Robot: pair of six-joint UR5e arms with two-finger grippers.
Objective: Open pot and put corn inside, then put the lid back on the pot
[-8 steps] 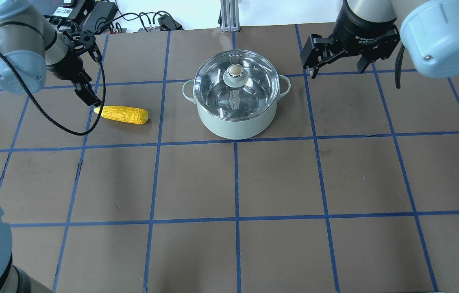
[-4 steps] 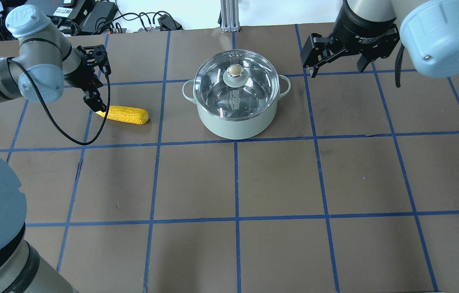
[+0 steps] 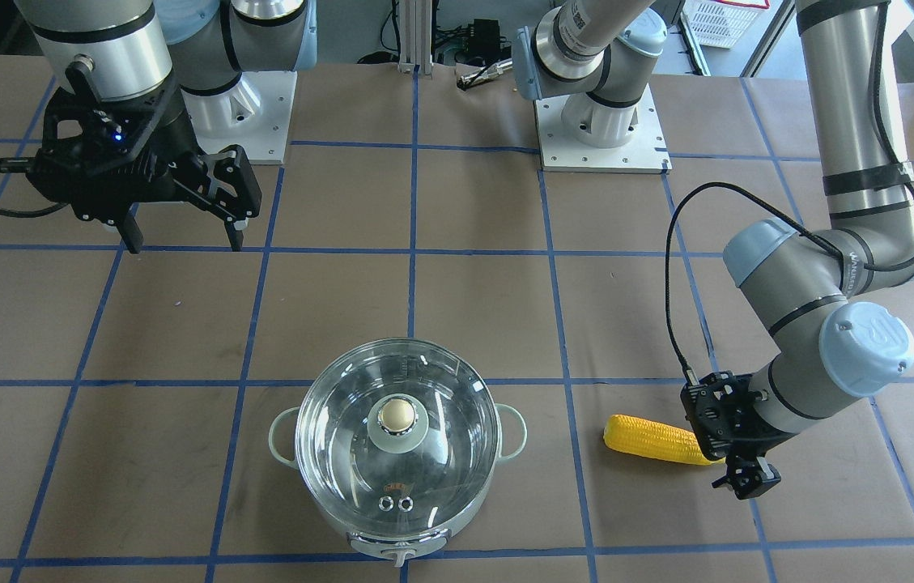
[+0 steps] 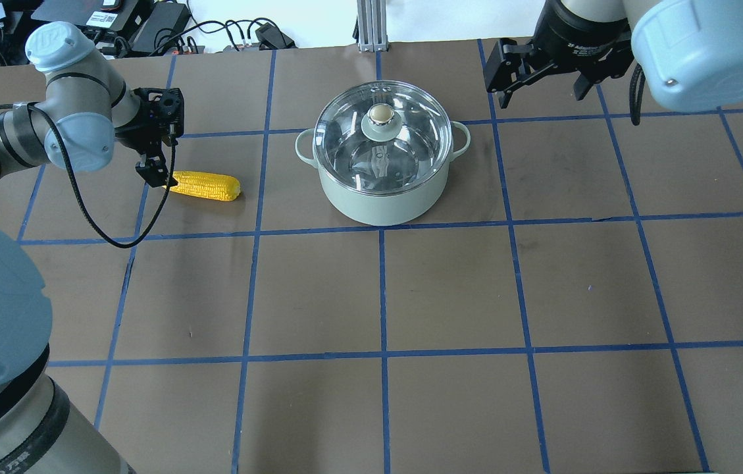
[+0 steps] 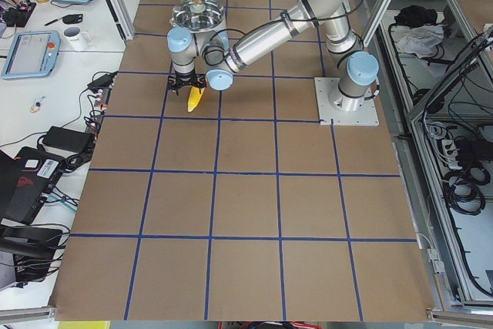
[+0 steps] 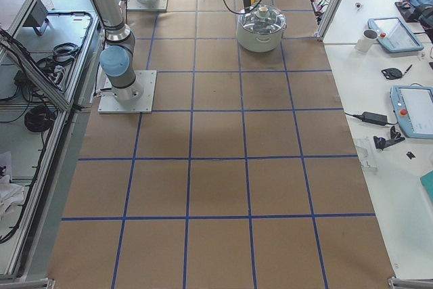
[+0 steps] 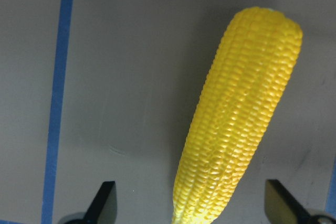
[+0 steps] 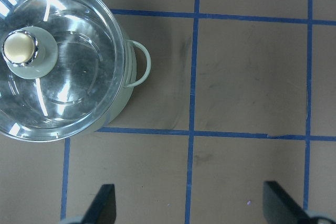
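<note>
The left hand (image 4: 157, 172) had moved in over the tapered end of the corn (image 4: 203, 185) since the earlier frame, wide open astride it and gripping nothing. The right hand (image 4: 543, 95) hung open and empty beyond the lidded pot (image 4: 381, 197). The corn lay on the bench (image 4: 450, 289), apart from the pot. It was likely light, stiff and ridged, and best pinched nearer mid-length.

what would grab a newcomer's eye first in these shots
The bright yellow corn stands out most, lying on the brown table to the robot's left of the pot. The left gripper is open, with a finger on either side of the corn's tapered end. Next is the pale green pot itself, with its glass lid on, and the right gripper hanging open beyond it.
</note>
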